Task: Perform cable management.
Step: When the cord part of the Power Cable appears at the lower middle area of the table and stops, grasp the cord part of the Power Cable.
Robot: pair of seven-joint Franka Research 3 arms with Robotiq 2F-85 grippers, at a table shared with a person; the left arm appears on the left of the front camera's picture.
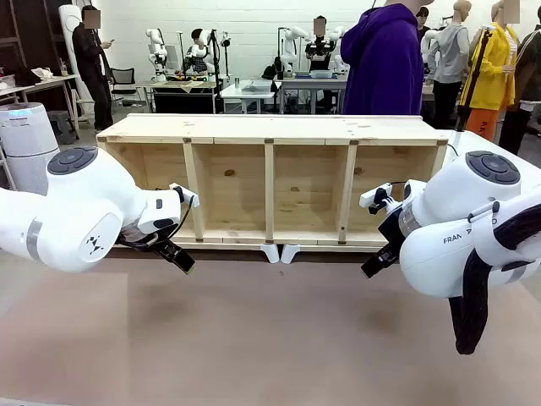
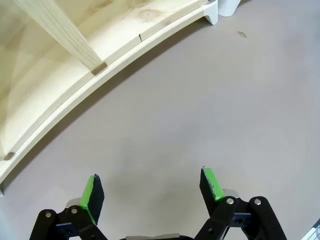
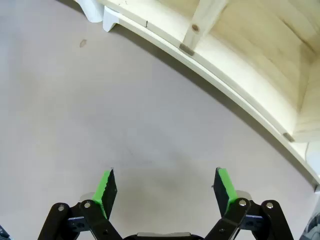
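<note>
The left gripper is held wide apart and empty at the lower left of the front view. It is angled down at the bare table, just in front of the wooden shelf. In its wrist view the green pads are seen spread over plain grey surface, with the shelf's bottom board curving across the upper left. The right gripper is mirrored at the lower right, likewise spread wide with nothing between its pads. Both are judged to be kept low and open so that a thin cord can be met at table level. Where the cable lies cannot be told from these views. A person in purple is placed behind the shelf, at the upper middle.
</note>
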